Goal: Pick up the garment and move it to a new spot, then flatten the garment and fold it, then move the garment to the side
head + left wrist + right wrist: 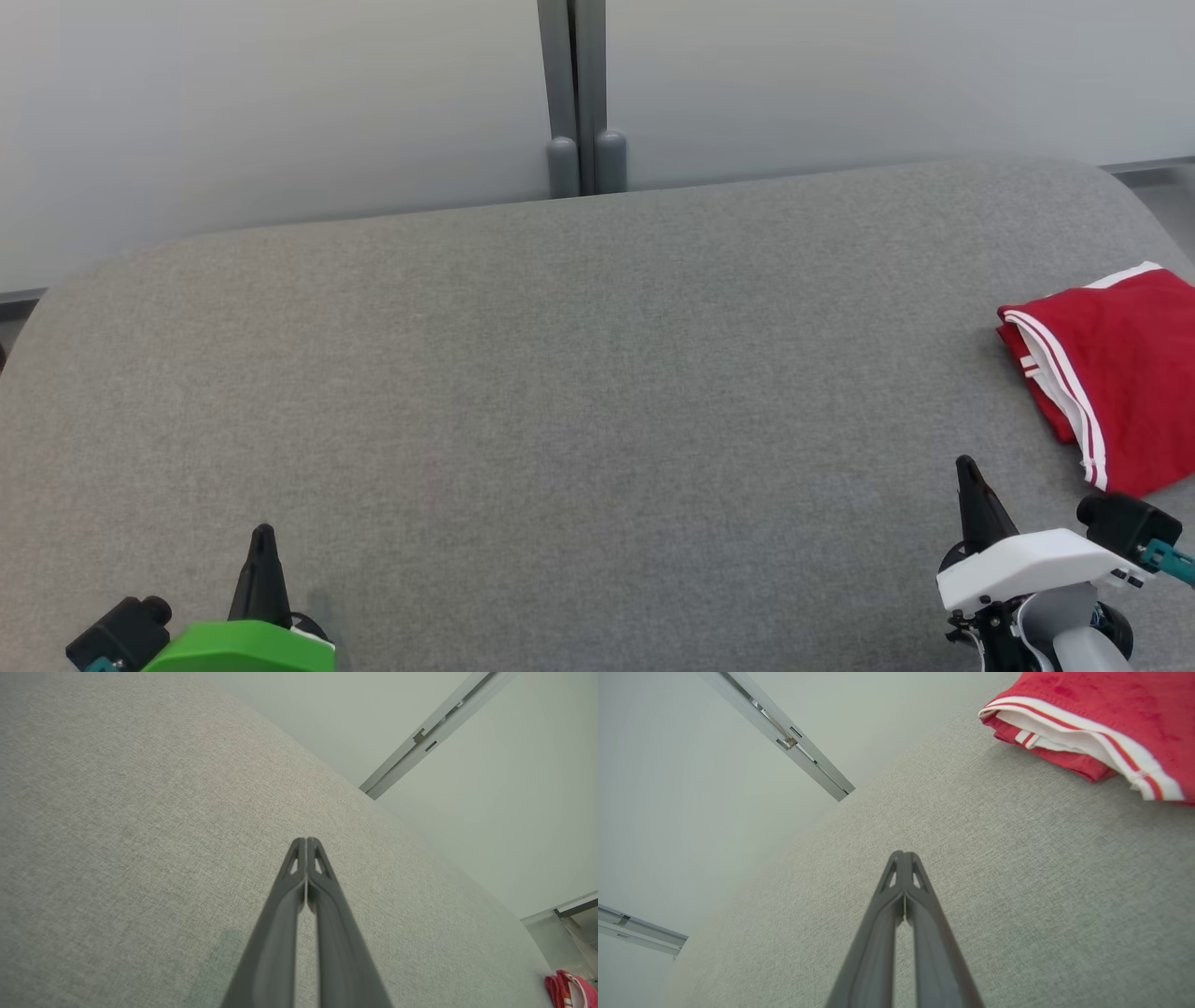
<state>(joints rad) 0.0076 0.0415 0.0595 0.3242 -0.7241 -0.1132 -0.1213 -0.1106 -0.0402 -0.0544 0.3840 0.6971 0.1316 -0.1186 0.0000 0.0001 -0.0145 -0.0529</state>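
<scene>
The garment is the red cloth pile at the right edge. My left gripper (pixel 264 532) is at the lower left of the head view, shut, its two dark fingers pressed together over the grey padded surface (pixel 597 392) with nothing between them. The left wrist view shows the same left gripper (pixel 306 840) shut above bare grey fabric. At the lower right my right gripper (pixel 964 462) is also shut and holds nothing. In the right wrist view the right gripper (pixel 903 854) points past the near-left corner of the red cloth pile, apart from it.
The red layered cloth pile (pixel 1120 373) with white-striped hems lies at the surface's right edge, just beyond my right gripper; the same pile (pixel 1101 709) (pixel 567 989) appears in both wrist views. A pale wall with a grey post (pixel 579 93) stands behind the rounded far edge.
</scene>
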